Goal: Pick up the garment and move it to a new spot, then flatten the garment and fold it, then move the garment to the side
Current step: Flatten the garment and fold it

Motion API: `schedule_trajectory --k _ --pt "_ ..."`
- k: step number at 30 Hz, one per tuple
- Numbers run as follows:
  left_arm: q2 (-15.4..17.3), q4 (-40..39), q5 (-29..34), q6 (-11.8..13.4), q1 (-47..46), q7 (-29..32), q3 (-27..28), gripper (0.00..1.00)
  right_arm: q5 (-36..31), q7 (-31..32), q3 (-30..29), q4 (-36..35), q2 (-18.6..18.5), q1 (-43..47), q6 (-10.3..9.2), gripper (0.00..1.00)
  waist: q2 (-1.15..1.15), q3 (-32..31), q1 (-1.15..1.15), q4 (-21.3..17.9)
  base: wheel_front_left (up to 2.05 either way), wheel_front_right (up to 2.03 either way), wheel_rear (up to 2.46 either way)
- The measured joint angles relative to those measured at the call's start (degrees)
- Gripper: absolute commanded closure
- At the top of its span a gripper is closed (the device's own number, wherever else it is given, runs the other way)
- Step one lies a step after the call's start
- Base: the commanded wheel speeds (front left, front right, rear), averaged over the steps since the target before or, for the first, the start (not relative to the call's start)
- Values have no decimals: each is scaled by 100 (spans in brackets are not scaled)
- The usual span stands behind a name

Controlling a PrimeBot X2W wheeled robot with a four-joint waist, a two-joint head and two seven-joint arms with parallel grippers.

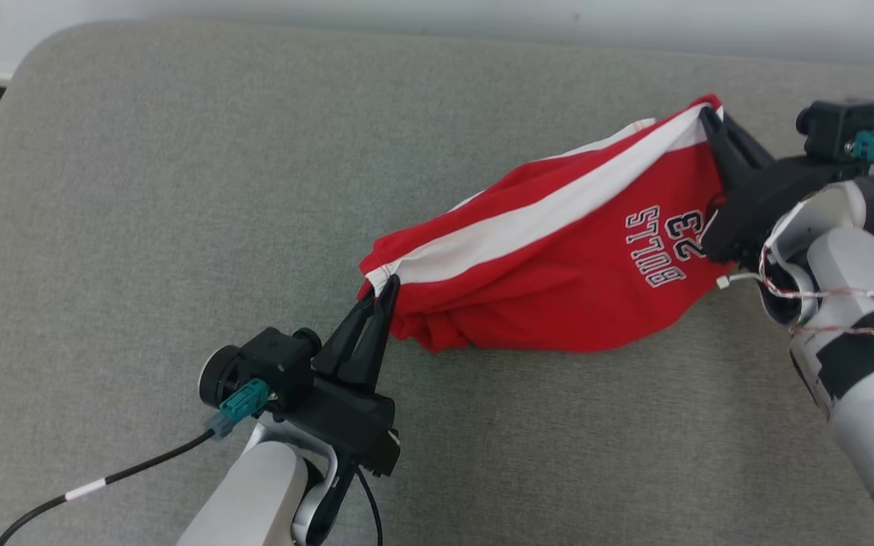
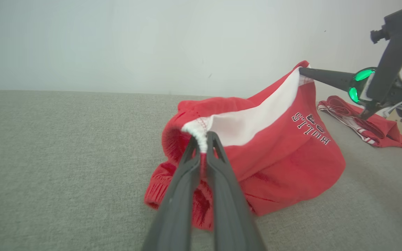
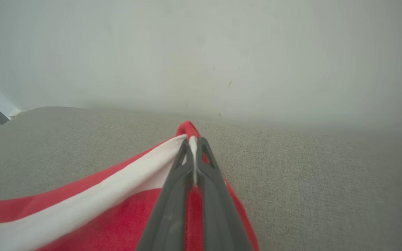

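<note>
The garment (image 1: 558, 265) is red with a white band and "BULLS 23" lettering. It hangs stretched between both grippers above the grey surface, its lower folds sagging onto the fabric below. My left gripper (image 1: 380, 292) is shut on the garment's near-left corner, seen close in the left wrist view as the left gripper (image 2: 202, 137) pinching the white hem of the garment (image 2: 291, 157). My right gripper (image 1: 708, 115) is shut on the far-right corner; in the right wrist view the right gripper (image 3: 192, 141) clamps the white and red edge of the garment (image 3: 82, 209).
The grey upholstered surface (image 1: 179, 227) stretches wide to the left and front. A second folded red garment (image 2: 365, 125) lies at the right beyond the held one. A pale wall (image 2: 117, 42) runs behind the surface. A black cable (image 1: 103, 478) trails from my left wrist.
</note>
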Motion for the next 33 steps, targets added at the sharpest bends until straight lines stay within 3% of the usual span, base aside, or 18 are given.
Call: schedule_trajectory --k 15,16,17,18,24,33 --pt "-248 390 -27 0 -386 0 -58 100 -444 -643 570 1883 325 -1107 0 100 0 465 0 275 0 0 0" --pt "-255 407 -18 0 -388 0 -41 52 -439 -688 584 1971 349 -1132 0 99 0 466 -1 277 0 0 0" --pt "-261 415 15 0 -388 0 -10 0 -441 -740 614 2046 372 -1157 0 69 0 461 -1 277 0 0 0" --pt "-270 423 38 0 -388 0 16 0 -438 -791 645 2097 405 -1176 0 0 0 450 -1 276 0 0 0" --pt "-297 319 236 0 -248 0 204 0 -245 -1009 867 2198 499 -1132 0 0 0 289 -2 235 0 0 0" --pt "-303 -398 961 4 604 0 976 0 237 -1218 1201 2098 120 -517 0 0 -1 -107 -3 235 0 0 0"
